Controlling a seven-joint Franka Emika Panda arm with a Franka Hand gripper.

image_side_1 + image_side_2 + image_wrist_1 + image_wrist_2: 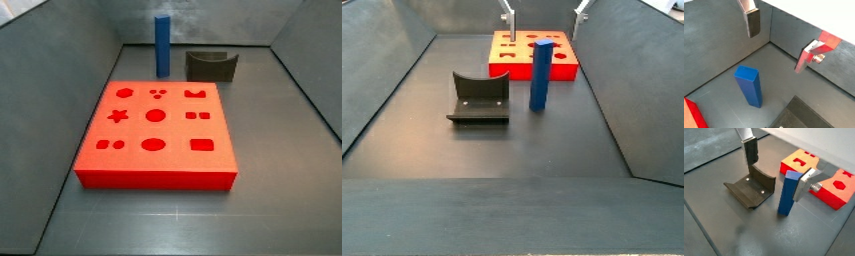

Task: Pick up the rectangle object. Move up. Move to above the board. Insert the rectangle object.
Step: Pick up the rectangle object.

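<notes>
Step now: pick up the blue bar (540, 75); it is not held yet.
Tool: the tool (777, 165) hangs above the blue bar with its two fingers (750, 152) wide apart and nothing between them.
Blue bar: it stands upright on the grey surface (502, 145), just beside the red board (154, 134) and next to the fixture (478, 99).
How to do it well: I think the tool should come straight down, one finger on each flat side, and squeeze gently so the bar does not tip.
Holes in the red board: all look empty.
</notes>
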